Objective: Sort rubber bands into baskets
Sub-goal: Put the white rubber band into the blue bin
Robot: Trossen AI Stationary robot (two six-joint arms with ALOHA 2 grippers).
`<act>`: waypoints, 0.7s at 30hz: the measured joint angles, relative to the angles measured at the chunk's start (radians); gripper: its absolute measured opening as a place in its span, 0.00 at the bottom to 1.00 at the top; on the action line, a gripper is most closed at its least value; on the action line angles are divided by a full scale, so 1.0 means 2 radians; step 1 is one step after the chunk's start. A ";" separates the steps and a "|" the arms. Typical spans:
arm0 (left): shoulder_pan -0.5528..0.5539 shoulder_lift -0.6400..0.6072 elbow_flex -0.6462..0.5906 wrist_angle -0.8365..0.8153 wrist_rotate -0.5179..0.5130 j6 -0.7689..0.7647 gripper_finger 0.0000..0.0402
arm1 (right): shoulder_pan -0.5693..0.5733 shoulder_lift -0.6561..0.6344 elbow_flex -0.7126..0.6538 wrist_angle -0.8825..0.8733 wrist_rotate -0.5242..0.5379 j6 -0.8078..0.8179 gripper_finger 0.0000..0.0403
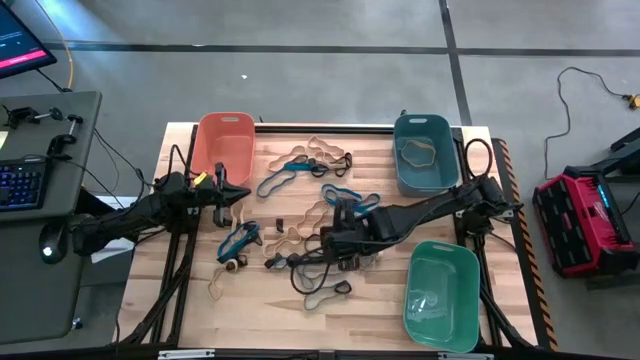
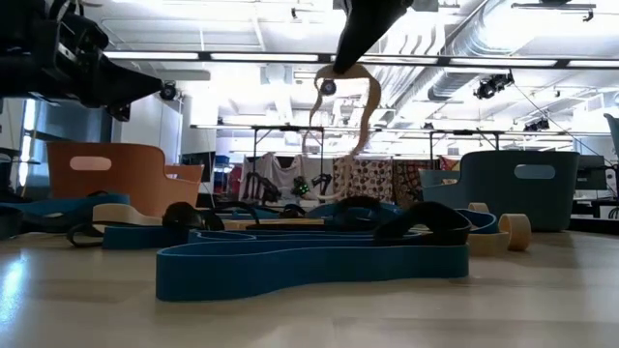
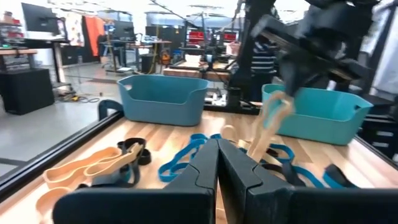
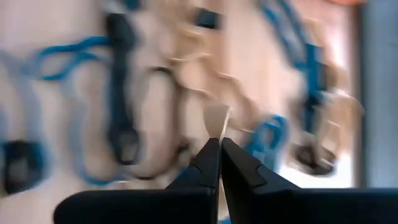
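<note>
Blue band (image 2: pixel 309 263) lies slack below the right pincer (image 4: pixel 219 134), which is pinched shut on a tan band (image 2: pixel 340 111) dangling clear. Lift higher before carrying it, so it snags nothing. Left pincer (image 3: pixel 217 163), shut and empty, waits beside the orange basket (image 1: pixel 224 142).

Two dark matte arms, black cables along links; wedge-shaped black fingers (image 3: pixel 205 180); yellow tag on left arm.

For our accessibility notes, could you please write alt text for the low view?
A dark gripper reaching down from above holds a tan rubber band dangling over the wooden table. Blue, black and tan bands lie in the foreground, with an orange-salmon basket at left and a teal basket at right.
</note>
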State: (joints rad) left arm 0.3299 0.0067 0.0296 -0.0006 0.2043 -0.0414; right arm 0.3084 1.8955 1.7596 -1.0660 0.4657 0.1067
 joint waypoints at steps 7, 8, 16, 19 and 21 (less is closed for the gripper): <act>-0.034 0.017 0.000 0.000 -0.010 0.012 0.00 | -0.011 -0.029 -0.001 -0.132 0.128 0.143 0.00; -0.038 0.021 0.000 -0.001 -0.015 0.013 0.00 | -0.015 -0.034 -0.001 -0.159 0.144 0.172 0.00; -0.061 0.047 0.000 0.011 -0.042 0.022 0.00 | -0.070 -0.103 -0.044 -0.229 0.204 0.289 0.00; -0.066 0.049 0.000 0.014 -0.042 0.021 0.00 | -0.102 -0.139 -0.088 -0.241 0.211 0.317 0.00; -0.069 0.049 0.000 0.013 -0.041 0.019 0.00 | -0.125 -0.162 -0.125 -0.237 0.213 0.327 0.00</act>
State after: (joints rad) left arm 0.1922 0.1043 0.0303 0.0257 0.1219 -0.0036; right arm 0.0578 1.5716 1.5101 -1.5392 0.8916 0.7613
